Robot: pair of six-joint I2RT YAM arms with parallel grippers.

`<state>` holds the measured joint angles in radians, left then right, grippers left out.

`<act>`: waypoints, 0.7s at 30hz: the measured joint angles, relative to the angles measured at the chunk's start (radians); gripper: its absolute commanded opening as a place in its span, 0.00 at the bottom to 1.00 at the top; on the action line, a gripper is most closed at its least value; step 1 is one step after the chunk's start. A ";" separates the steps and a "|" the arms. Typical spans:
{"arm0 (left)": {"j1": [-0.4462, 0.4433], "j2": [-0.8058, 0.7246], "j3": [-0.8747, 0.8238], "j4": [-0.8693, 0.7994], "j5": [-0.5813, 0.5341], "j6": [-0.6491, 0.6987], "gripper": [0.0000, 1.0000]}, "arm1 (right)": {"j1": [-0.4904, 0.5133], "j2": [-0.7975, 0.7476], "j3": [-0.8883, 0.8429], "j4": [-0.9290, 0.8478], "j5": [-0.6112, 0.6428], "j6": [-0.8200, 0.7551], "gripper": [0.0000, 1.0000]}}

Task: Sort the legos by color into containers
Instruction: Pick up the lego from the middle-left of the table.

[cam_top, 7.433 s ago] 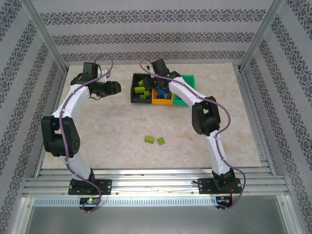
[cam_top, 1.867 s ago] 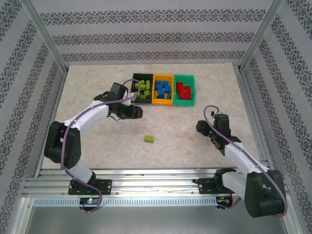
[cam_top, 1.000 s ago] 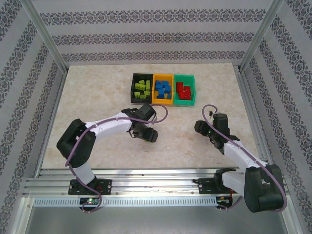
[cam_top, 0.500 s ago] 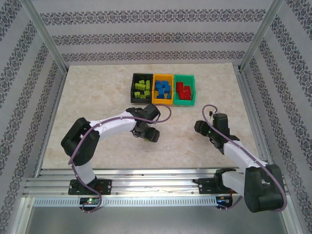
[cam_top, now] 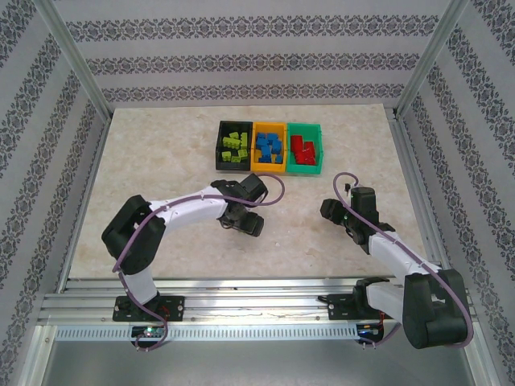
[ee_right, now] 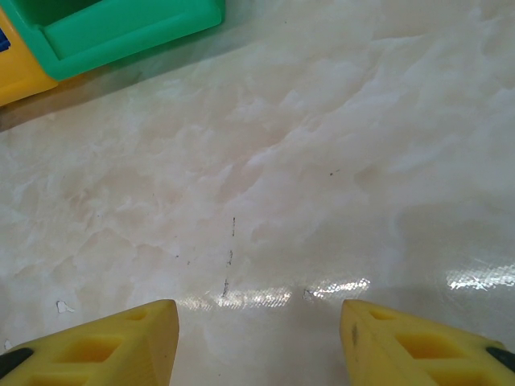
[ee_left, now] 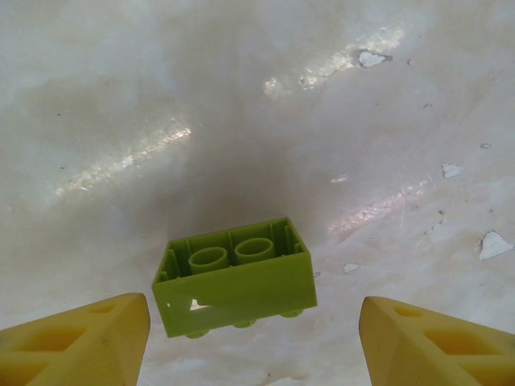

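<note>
One lime green lego lies upside down on the table, hollow side up and studs down. It sits between the yellow fingers of my left gripper, which is open and touches it on neither side. In the top view my left gripper covers that lego. The containers stand in a row at the back: a black bin with lime legos, an orange-yellow bin with blue legos, and a green bin with red legos. My right gripper is open over bare table.
The right wrist view catches a corner of the green bin and of the orange-yellow bin at its top left. Metal frame posts and patterned walls enclose the marble tabletop.
My left gripper came from beside the black bin down over the lone lime lego, and its jaws have spread wider in the last second. The right arm has moved away from the bins to the right side.
</note>
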<state>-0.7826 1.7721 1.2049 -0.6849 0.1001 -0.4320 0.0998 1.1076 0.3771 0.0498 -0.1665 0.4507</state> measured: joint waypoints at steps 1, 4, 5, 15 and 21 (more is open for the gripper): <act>-0.003 0.002 0.000 0.000 -0.001 -0.001 0.70 | 0.000 0.000 0.000 0.000 0.000 0.000 0.56; -0.010 0.014 0.000 0.000 -0.005 -0.004 0.69 | 0.000 0.000 0.000 0.000 0.000 0.000 0.56; -0.010 0.020 0.000 0.000 -0.004 -0.004 0.69 | 0.000 0.000 0.000 0.000 0.000 0.000 0.56; -0.010 0.086 0.015 -0.006 -0.008 -0.003 0.54 | 0.000 -0.001 0.000 0.000 0.000 0.000 0.56; -0.010 0.086 0.057 -0.016 -0.024 0.004 0.44 | 0.000 -0.002 0.000 0.000 0.000 0.000 0.56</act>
<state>-0.7929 1.8584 1.2617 -0.7013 0.0765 -0.4282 0.1001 1.1061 0.3771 0.0502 -0.1665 0.4507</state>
